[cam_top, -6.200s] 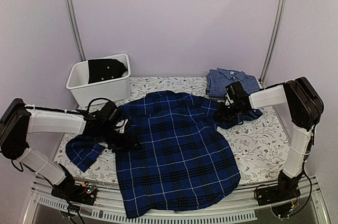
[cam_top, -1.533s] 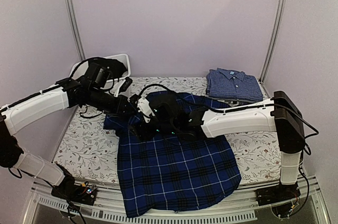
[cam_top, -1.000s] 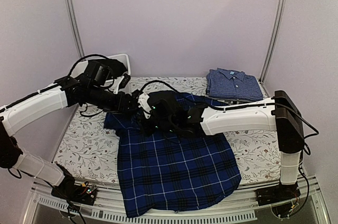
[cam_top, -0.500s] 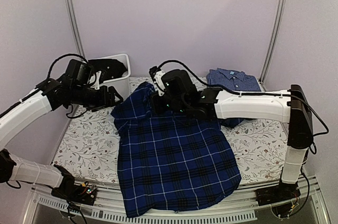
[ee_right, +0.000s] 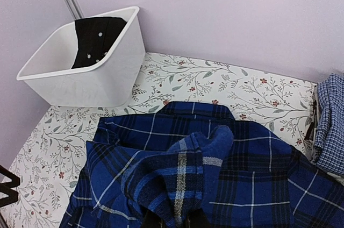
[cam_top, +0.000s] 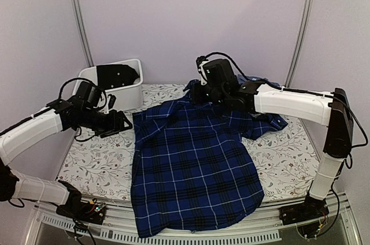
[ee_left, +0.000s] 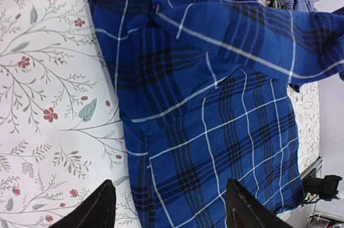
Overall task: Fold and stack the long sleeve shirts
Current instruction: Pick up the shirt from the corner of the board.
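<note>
Because it's soft and floppy, the large navy-and-royal-blue plaid cloth shirt (cam_top: pixel 191 164) sprawls across the floral table (cam_top: pixel 87 155), sleeve (ee_right: pixel 199 152) clamped in the right gripper (cam_top: pixel 195 91); left gripper (ee_left: pixel 172 207) gapes empty. I'd grab seams.

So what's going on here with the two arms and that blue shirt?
Two robot arms are folding shirts. The right gripper is shut on a bunched part of the navy plaid shirt, lifted near its collar end; the rest lies spread on the floral table. The left gripper hangs open just left of the shirt, holding nothing. A lighter blue checked shirt sits at the back right, and a white bin at the back left holds a black garment.
</note>
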You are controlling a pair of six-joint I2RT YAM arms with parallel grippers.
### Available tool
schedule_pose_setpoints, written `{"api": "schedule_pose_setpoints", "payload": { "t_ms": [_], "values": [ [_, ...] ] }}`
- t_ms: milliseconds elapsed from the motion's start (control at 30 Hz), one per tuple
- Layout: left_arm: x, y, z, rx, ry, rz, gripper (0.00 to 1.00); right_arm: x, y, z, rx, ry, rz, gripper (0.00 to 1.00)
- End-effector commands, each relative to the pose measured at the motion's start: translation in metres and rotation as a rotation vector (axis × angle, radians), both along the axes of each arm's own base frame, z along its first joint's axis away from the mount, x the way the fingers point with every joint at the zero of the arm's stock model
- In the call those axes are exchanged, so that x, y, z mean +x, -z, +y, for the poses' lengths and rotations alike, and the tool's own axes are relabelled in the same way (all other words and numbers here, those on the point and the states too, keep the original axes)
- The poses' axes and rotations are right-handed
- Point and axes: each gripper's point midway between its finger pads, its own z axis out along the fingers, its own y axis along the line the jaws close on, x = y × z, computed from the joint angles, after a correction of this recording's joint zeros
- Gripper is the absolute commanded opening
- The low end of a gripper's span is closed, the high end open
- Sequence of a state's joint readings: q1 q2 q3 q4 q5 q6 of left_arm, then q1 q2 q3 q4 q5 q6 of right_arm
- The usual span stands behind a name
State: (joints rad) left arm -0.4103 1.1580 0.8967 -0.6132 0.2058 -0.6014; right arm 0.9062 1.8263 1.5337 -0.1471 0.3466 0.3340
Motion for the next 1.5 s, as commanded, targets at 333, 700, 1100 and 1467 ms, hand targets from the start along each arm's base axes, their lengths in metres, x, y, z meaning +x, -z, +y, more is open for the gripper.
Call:
{"api": "schedule_pose_setpoints", "payload": {
  "t_ms": [333, 700, 1100, 1467],
  "values": [
    [-0.112, 0.082, -0.020, -0.029, 0.034, 0.336, 0.56, 0.026, -0.005, -0.044, 0.031, 0.075, 0.047, 0.00],
    [-0.225, 0.109, -0.060, 0.018, 0.190, 0.539, 0.46, 0.023, 0.000, -0.042, 0.016, 0.033, 0.057, 0.00],
    [-0.302, 0.137, -0.074, 0.099, 0.269, 0.627, 0.38, 0.025, -0.012, -0.045, 0.005, 0.035, 0.013, 0.00],
    [-0.292, 0.143, -0.087, 0.091, 0.240, 0.564, 0.15, 0.026, -0.024, -0.040, 0.033, 0.021, -0.007, 0.00]
  ]
}}
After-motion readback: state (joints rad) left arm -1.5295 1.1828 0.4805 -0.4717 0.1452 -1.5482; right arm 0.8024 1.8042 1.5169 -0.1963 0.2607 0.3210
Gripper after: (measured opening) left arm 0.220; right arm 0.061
